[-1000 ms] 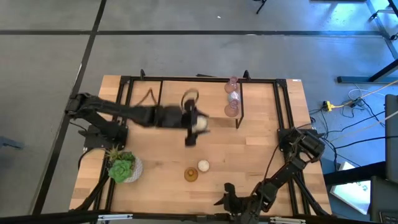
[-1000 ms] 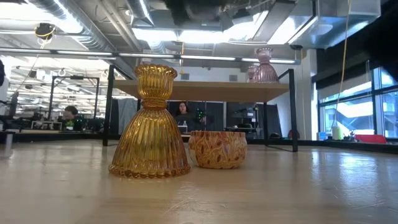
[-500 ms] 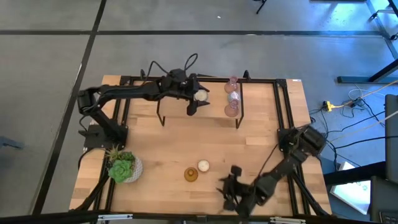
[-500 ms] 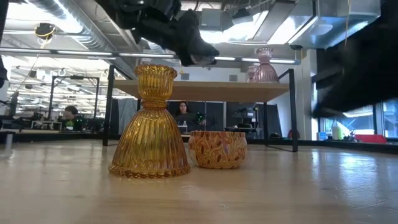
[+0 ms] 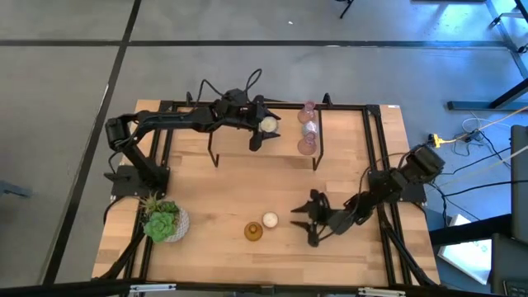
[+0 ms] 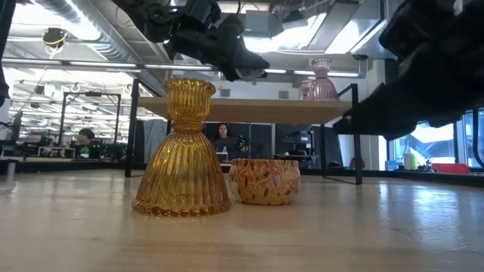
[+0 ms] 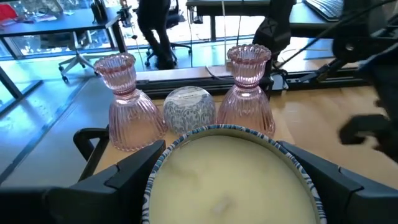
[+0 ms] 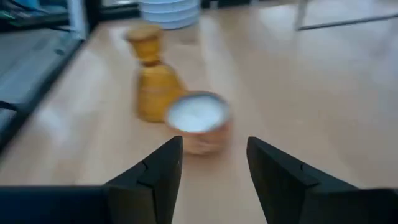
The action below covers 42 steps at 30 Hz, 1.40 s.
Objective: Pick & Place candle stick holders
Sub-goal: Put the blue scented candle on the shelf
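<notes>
2 dark, matte-black jointed arms; the left arm [image 5: 165, 124] carries looping black cables at 12 o'clock; the right arm [image 5: 388, 188] ends in angular black fingers [image 8: 155, 171].

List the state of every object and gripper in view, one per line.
Left gripper: shut on the cream candle, raised over the shelf.
Right gripper: open, empty, facing the patterned candle.
Amber holder: upright on the table.
Patterned candle: upright beside the amber holder.
Two pink holders: upright on the shelf.
Succulent: upright.
</notes>
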### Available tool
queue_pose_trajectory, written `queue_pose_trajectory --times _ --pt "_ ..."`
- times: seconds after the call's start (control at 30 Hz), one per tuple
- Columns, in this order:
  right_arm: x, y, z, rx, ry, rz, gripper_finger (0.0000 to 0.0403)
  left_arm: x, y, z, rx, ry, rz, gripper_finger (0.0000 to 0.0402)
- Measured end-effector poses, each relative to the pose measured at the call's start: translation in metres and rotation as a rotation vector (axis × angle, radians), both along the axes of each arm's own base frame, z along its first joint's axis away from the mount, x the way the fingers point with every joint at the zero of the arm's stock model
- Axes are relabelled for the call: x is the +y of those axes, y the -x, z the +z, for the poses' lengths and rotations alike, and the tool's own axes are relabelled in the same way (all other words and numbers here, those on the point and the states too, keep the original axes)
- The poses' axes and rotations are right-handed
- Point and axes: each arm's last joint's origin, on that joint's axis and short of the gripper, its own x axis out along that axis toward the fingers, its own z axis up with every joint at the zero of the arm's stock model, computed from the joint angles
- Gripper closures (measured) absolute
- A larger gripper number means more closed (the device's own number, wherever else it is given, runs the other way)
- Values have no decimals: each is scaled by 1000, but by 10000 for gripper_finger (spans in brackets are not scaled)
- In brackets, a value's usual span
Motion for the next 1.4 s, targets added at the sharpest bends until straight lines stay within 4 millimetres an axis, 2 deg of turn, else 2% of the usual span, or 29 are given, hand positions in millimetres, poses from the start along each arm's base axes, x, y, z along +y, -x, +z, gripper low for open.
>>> queue_pose_trajectory --times 0.17,0.33,0.57,0.7,0.87,1.03,1.4 --pt "-28 16 -1 39 138 -100 219 5 1 3 -1 16 13 116" --pt "-59 19 -7 67 183 -128 219 14 -2 8 37 40 35 116" --pt "-92 16 -8 28 155 -34 219 28 -36 -6 154 66 18 116" --pt "-106 23 -9 44 126 1 219 36 -50 -8 174 87 -10 116" --pt "-113 41 -14 60 98 2 219 39 -55 -21 194 129 -16 116" --pt "-117 56 -20 42 68 -23 219 29 -62 -22 200 97 5 116" --pt "-115 64 -21 29 62 -30 219 27 -65 -27 206 115 20 112"
